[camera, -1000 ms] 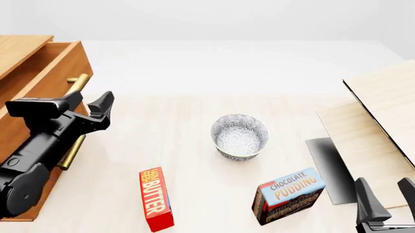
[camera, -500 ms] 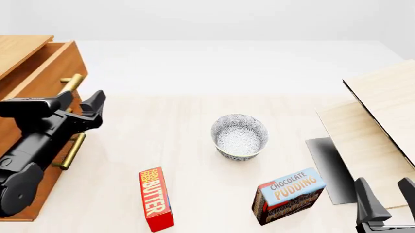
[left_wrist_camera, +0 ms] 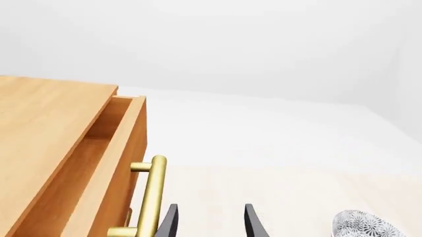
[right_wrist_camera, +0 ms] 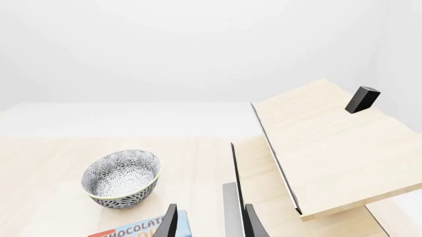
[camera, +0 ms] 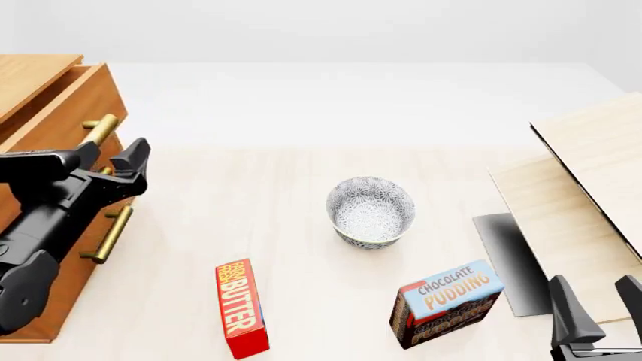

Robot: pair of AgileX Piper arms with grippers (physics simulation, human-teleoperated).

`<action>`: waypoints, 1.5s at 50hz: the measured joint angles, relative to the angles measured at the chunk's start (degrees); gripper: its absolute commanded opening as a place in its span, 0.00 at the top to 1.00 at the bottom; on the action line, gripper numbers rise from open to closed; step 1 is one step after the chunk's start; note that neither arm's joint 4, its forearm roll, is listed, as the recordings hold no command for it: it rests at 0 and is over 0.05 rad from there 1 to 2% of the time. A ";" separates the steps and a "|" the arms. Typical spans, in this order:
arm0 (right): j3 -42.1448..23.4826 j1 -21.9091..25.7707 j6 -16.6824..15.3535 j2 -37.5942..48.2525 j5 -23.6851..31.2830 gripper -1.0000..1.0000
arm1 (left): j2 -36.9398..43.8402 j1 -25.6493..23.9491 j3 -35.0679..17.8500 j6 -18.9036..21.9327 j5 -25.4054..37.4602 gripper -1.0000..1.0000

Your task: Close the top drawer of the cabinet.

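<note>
At table's left edge: honey-brown wooden top drawer (camera: 75, 105) juts slightly from your large honey-brown cabinet (camera: 28, 75) | left gripper (camera: 104, 156) jaws parted beside its brass handle (camera: 98, 130) | right gripper (camera: 600, 302) jaws parted, empty.

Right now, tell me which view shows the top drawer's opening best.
The left wrist view: the top drawer shows its gap behind the front. The front view shows it beside the left gripper, partly hidden. The right wrist view misses it.

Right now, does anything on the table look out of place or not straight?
The top drawer stands partly out of the cabinet. The pale wood panels at the right lie tilted, one over another. Nothing spilled or damaged.
</note>
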 measured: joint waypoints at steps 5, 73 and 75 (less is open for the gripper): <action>0.00 0.00 0.00 0.00 0.00 0.00 | 0.14 0.64 0.15 -0.11 -0.31 0.00; 0.00 0.00 0.00 -0.01 0.00 0.00 | 1.43 7.88 1.03 -1.87 -1.32 0.00; 0.00 0.00 0.00 -0.01 0.00 0.00 | 1.47 8.15 0.99 -1.93 -1.28 0.00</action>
